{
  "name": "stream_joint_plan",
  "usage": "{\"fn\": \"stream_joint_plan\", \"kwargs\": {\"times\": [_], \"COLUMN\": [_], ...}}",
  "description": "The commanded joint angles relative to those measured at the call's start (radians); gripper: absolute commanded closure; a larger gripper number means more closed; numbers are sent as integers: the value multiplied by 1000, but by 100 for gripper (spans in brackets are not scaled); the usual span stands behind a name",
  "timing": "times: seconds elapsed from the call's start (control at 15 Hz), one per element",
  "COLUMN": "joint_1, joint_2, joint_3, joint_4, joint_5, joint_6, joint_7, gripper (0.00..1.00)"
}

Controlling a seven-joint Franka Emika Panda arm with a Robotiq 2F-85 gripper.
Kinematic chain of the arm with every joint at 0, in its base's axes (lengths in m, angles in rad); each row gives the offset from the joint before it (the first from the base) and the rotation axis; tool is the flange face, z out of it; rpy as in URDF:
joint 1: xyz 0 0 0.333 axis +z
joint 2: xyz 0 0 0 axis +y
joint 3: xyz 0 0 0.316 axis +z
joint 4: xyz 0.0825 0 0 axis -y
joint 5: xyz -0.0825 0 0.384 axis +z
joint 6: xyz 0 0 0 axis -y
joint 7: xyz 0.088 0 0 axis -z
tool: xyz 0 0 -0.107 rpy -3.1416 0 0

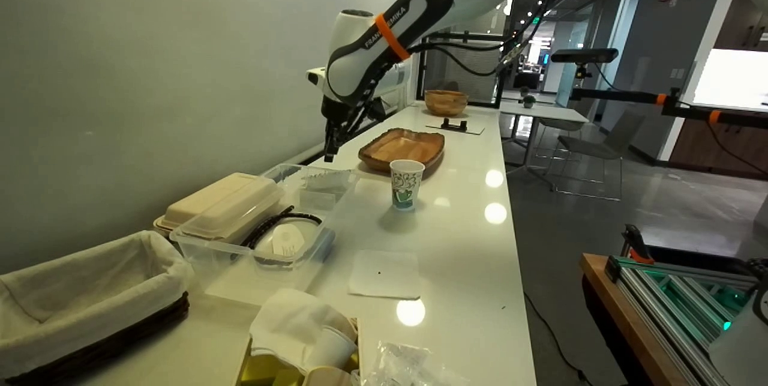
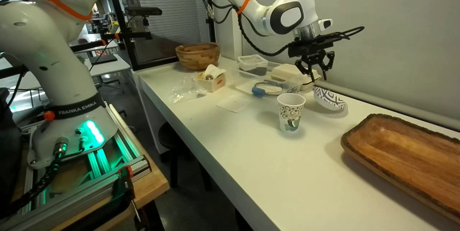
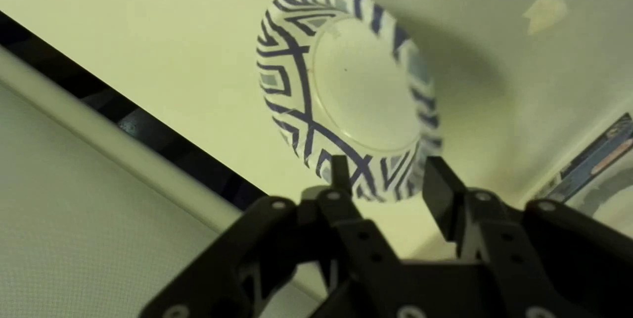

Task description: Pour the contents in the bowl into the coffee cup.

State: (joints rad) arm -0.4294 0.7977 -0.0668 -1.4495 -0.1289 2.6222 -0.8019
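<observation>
Bowl (image 3: 366, 83) tilts near the wall-side edge of the bench (image 2: 287, 166), just below my claw (image 3: 387, 172), which stands parted with nothing in its grip. Likely paper, it should prove light and bendy, quick to crease, so I judge a gentle pinch across the nearest rim best before pouring into the coffee cup (image 2: 290, 110), farther from that edge.

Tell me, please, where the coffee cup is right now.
In an exterior view, the coffee cup stands upright on the counter, right of centre, with the bowl just right of it and the wooden tray farther right.
</observation>
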Motion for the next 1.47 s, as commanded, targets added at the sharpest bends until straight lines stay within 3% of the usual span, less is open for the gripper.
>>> {"fn": "stream_joint_plan", "kwargs": {"times": [0.0,0.2,0.47,0.73,1.0,1.07,1.4], "joint_1": [55,42,60,113,188,169,199], "joint_2": [-133,-272,-451,-607,-729,-638,-704], "joint_3": [-17,50,49,1,-39,-41,-52], "joint_4": [-56,-104,-188,-367,-563,-424,-523], "joint_5": [12,111,243,269,187,227,205], "joint_6": [-200,-405,-545,-533,-511,-556,-544], "joint_7": [94,98,192,395,660,543,632], "gripper": [24,2,0,0,0,0,0]}}
